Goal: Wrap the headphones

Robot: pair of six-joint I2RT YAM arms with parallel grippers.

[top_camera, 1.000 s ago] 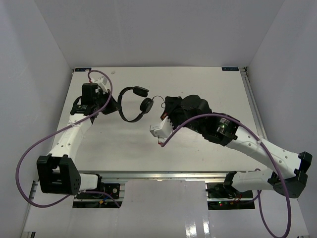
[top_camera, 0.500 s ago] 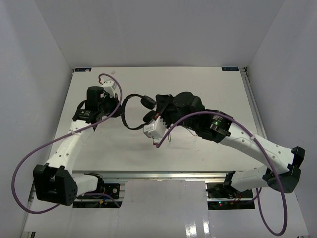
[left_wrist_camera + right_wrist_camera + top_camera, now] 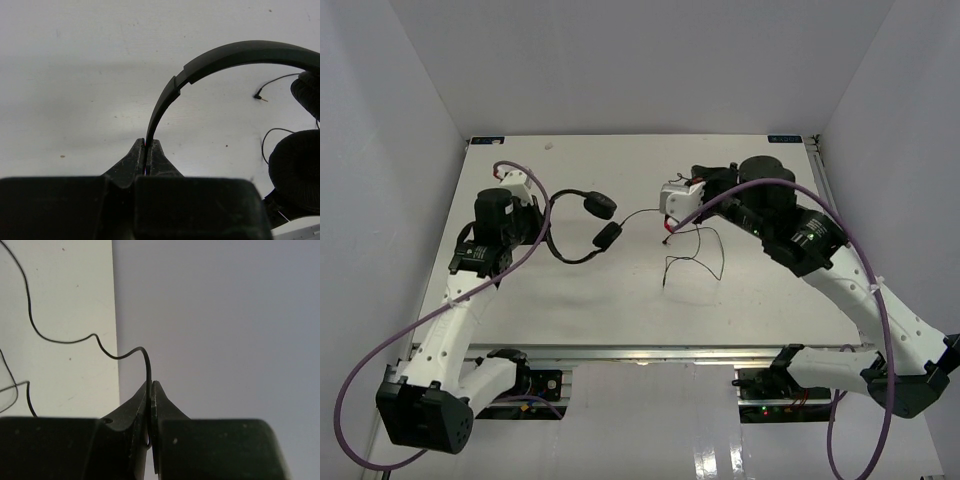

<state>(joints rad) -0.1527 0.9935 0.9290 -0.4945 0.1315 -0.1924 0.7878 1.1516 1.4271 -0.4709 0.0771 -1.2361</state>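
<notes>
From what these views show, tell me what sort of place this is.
Most likely a robotics lab test cell: a white table boxed in by plain white walls, a left arm and right arm mounted at its near edge, and headphones as the practice item.

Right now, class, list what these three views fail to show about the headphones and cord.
- Top view: the right end effector's pinch on the cord, too small to see.
- Left wrist: both earcups cut by the right edge.
- Right wrist: headphones out of frame; cord exits top-left.
</notes>
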